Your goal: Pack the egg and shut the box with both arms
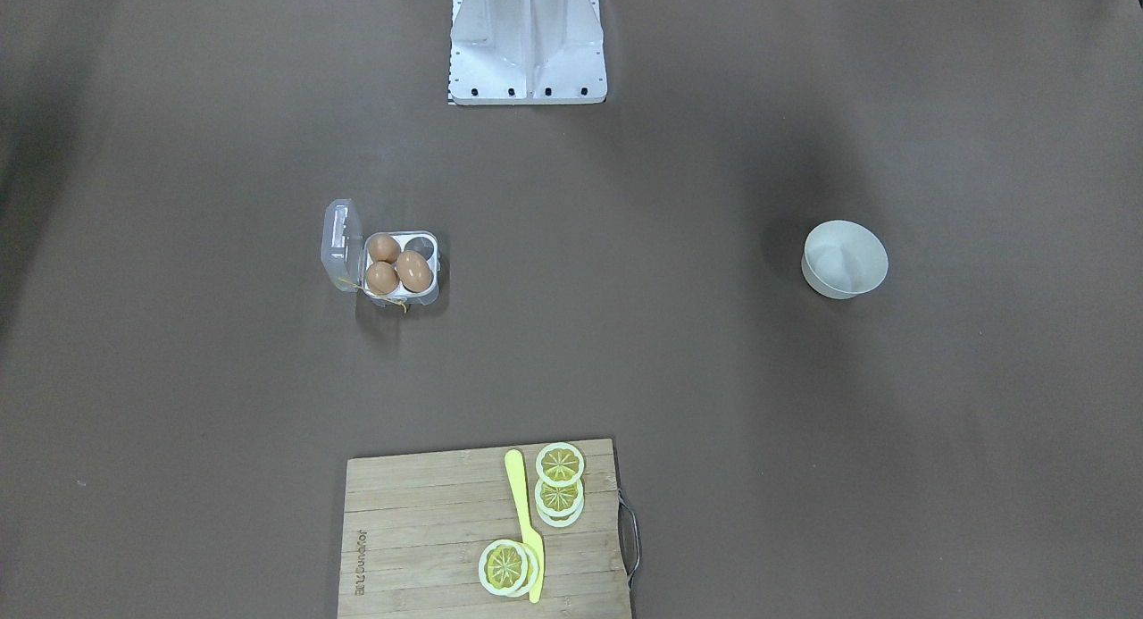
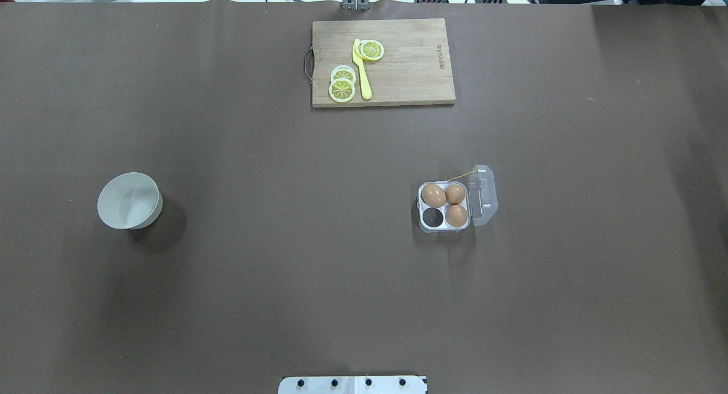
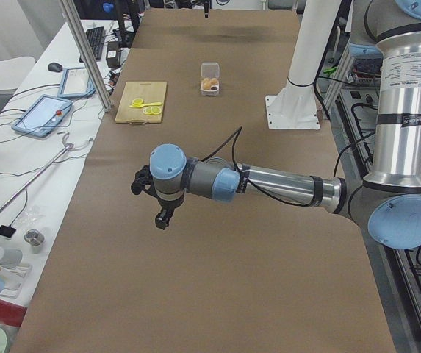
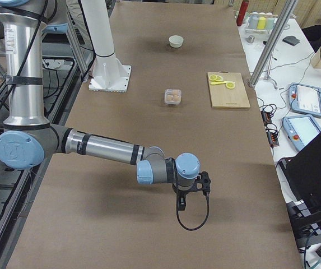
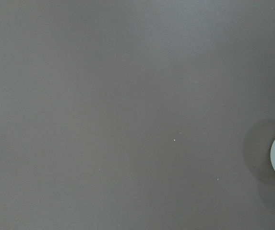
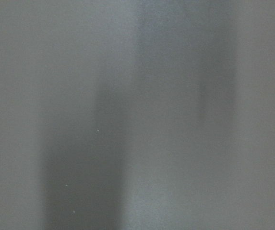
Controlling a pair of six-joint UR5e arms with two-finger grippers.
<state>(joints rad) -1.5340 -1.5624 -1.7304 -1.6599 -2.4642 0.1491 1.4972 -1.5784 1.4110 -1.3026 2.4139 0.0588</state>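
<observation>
Currently three eggs (image 2: pixel 433 195) sit in the box (image 2: pixel 446 228), which stands on the robot's right half of the table (image 2: pixel 284 240), well apart from both arms. Its lid (image 2: pixel 482 195) is open, standing up on the side away from the table's middle; the fourth cell, the one nearer the robot and the table's middle, is empty. The left gripper (image 3: pixel 163 218) hangs over bare table at the left end, and the right gripper (image 4: pixel 181 204) over the right end; both are open. A white bowl (image 2: pixel 129 200) stands on the left half. At the far edge, a cutting board (image 2: pixel 409 70) carries lemon slices (image 2: pixel 342 89) and a yellow knife (image 2: pixel 362 70).
</observation>
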